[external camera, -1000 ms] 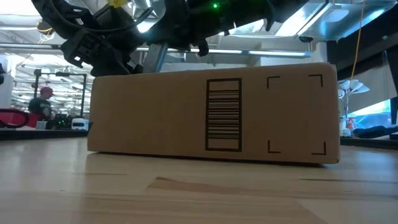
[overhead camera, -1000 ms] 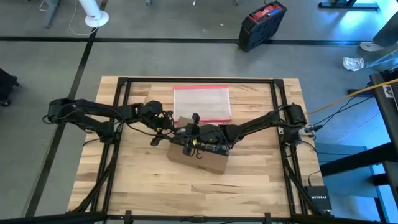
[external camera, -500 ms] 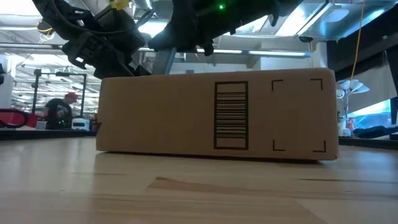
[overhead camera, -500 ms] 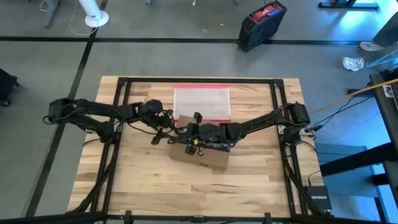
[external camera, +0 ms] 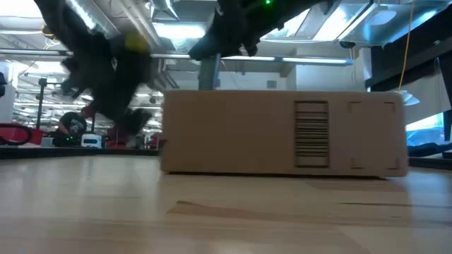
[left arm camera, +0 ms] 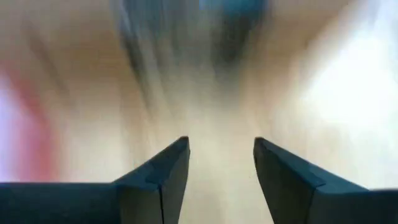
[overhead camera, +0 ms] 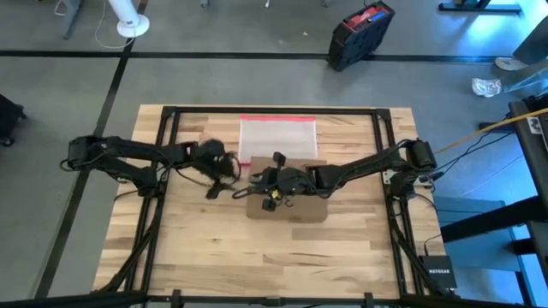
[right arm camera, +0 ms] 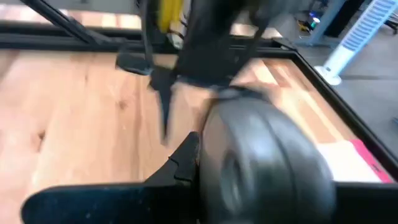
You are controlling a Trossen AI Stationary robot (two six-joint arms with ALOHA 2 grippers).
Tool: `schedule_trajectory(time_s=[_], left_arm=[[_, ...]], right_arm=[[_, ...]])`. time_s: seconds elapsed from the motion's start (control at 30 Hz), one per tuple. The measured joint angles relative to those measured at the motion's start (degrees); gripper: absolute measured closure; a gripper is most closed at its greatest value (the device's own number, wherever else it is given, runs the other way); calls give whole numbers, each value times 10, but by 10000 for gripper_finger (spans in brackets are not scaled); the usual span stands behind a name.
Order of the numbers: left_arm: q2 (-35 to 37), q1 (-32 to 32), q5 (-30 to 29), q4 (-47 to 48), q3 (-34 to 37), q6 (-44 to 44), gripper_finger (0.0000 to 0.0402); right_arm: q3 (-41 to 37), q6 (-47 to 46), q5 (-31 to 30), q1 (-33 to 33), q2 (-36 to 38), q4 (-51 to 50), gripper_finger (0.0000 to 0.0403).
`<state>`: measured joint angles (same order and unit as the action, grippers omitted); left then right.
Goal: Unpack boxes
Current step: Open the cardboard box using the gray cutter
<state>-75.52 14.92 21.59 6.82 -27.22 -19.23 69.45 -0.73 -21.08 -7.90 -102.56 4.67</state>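
The brown cardboard box rests flat on the wooden table near its middle, its barcode side toward the near edge. My right gripper hangs over the box's left far part, with its arm across the box top. A dark rounded thing fills the right wrist view close up; I cannot tell what it is. My left gripper stands open just left of the box, above bare table, with nothing between its fingers.
A clear pouch with a pink-red edge lies flat just beyond the box. A black frame rail runs round the table. A black and red case stands on the floor beyond the far edge. Bare wood lies near the front edge.
The box has turned on the table from slanting to square with the table's edges and has slid toward the right. My right gripper has moved slightly to the right above it. My left gripper has sunk a little beside the box.
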Motion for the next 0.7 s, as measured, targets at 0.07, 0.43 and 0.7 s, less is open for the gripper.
schedule_trajectory(time_s=[0.07, 0.43, 0.7], left_arm=[[-3, -1, -10, -9, -4, -8, 230], [10, 14, -6, -6, -74, 24, 230], [32, 15, -10, 57, -141, 26, 208]], right_arm=[[0, -2, -6, 0, 4, -18, 340], [1, -19, 4, 1, 3, 4, 340], [0, -35, 3, 14, -6, 52, 340]])
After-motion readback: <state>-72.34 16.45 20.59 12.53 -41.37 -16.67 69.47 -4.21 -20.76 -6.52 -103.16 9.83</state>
